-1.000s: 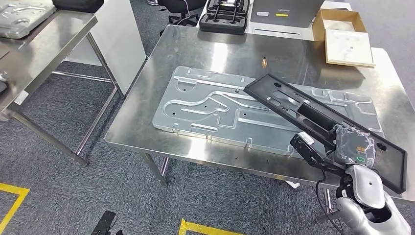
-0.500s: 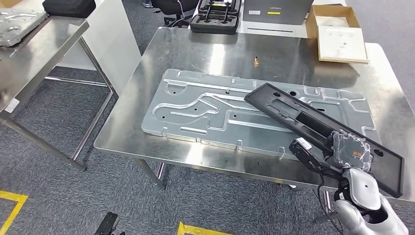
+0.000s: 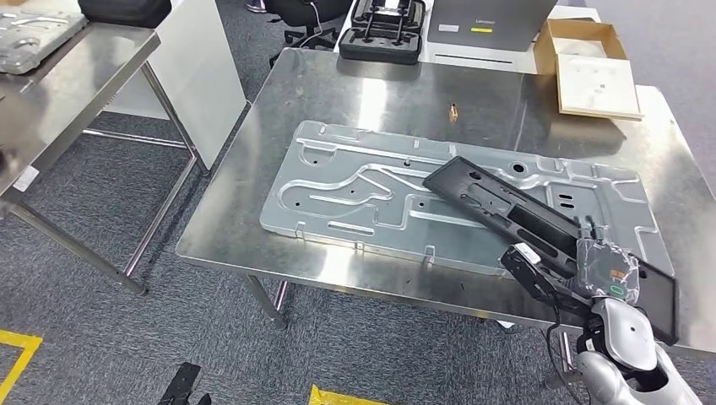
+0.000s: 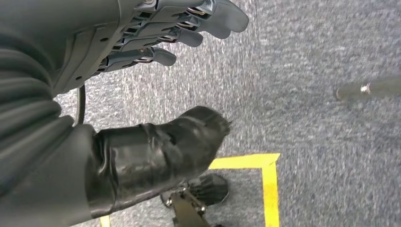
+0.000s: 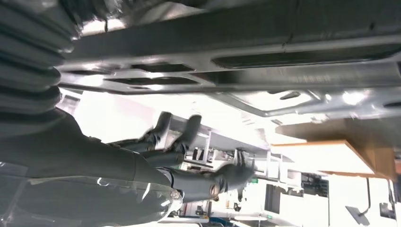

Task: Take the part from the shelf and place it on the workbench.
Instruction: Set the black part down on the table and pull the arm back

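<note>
On workbench (image 3: 253, 202): one plate (image 3: 355, 186) | one black part (image 3: 523, 221), right hand (image 3: 604, 268) releasing

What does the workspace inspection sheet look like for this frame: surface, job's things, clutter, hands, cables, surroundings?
Surface: steel workbench, shiny, carrying a large stamped metal panel.
Job's things: long black part lying aslant over the metal panel, its near end at the right hand.
Clutter: small brown item on the bench; open cardboard box at the far right corner; black case beyond the far edge.
Hands: right hand releases the black part's near end; left hand hangs over the carpet, fingers apart, holding nothing.
Cables: thin black cable along the right wrist.
Surroundings: second steel table at left, grey carpet, yellow floor tape.
</note>
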Robot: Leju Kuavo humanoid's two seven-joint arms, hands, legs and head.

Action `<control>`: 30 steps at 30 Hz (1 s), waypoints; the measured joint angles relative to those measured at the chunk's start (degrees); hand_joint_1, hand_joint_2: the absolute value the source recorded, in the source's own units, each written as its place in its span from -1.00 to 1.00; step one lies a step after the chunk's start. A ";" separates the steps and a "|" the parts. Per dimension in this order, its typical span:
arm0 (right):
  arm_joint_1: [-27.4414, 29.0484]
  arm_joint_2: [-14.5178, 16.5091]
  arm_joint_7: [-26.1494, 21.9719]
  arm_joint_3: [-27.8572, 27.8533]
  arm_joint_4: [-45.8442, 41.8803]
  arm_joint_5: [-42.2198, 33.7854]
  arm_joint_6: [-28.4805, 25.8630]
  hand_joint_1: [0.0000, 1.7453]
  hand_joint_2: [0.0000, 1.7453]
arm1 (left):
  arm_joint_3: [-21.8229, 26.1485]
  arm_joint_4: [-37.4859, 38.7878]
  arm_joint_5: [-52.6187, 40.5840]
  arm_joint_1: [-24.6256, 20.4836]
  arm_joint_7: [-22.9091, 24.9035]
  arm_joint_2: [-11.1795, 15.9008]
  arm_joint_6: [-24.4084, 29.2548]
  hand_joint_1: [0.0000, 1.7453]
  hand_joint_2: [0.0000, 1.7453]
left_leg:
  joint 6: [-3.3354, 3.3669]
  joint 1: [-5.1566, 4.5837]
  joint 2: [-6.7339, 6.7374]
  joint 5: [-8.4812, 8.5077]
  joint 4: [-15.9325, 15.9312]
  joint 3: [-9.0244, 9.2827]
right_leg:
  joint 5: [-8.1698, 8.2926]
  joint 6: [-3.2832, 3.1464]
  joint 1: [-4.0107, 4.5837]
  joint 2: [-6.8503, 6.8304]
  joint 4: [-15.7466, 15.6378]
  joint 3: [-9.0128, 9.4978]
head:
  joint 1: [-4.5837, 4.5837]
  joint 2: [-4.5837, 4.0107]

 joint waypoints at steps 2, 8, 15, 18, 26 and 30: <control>-0.30 0.03 -0.02 0.04 -0.71 -0.36 -0.74 -1.00 -1.00 | 0.03 0.00 0.20 -0.05 -0.08 0.07 0.90 -1.00 -1.00 | -0.48 -0.14 -0.07 -0.57 0.93 -0.32 | 2.01 -0.14 -0.01 -0.08 -6.04 2.97 | -0.04 0.00; -2.10 0.13 -0.13 1.74 -3.93 1.90 -1.97 -1.00 -1.00 | 0.05 0.00 -0.35 -0.40 1.92 0.11 4.01 -1.00 -1.00 | -2.11 0.03 -0.05 -2.28 3.58 -1.63 | 2.46 -1.81 0.06 -0.01 -8.39 3.96 | -0.24 0.00; -3.36 0.68 -0.28 4.56 -6.68 2.74 -2.47 -1.00 -1.00 | 0.07 0.00 0.05 0.43 4.20 -0.08 2.91 -1.00 -1.00 | -3.03 0.86 0.00 -3.79 11.67 -5.88 | 2.46 -2.26 0.23 -0.18 -8.55 4.22 | -0.40 0.00; -4.07 0.81 -0.48 5.37 -7.85 3.01 -3.15 -1.00 -1.00 | 0.07 0.00 -0.55 0.45 5.69 -0.06 3.18 -1.00 -1.00 | -2.52 0.57 -0.04 -0.34 1.61 -0.94 | 2.47 -1.84 0.22 -0.14 -8.67 4.34 | -0.38 0.00; -5.05 1.33 -1.98 7.16 -9.82 1.61 -5.36 -1.00 -1.00 | 0.05 0.15 -2.12 0.81 7.92 0.11 4.62 -1.00 -1.00 | -0.39 0.31 0.02 0.89 -1.36 0.41 | -2.82 -0.35 0.22 -0.16 0.31 0.43 | -0.13 0.00; -5.47 2.51 -3.92 8.23 -10.46 -2.26 -7.39 -1.00 -1.00 | 0.05 0.15 -2.74 1.22 8.64 0.01 4.76 -1.00 0.00 | -0.23 0.15 -0.01 0.65 -1.00 0.40 | -2.64 -0.32 0.20 -0.17 4.20 -1.44 | -0.08 0.00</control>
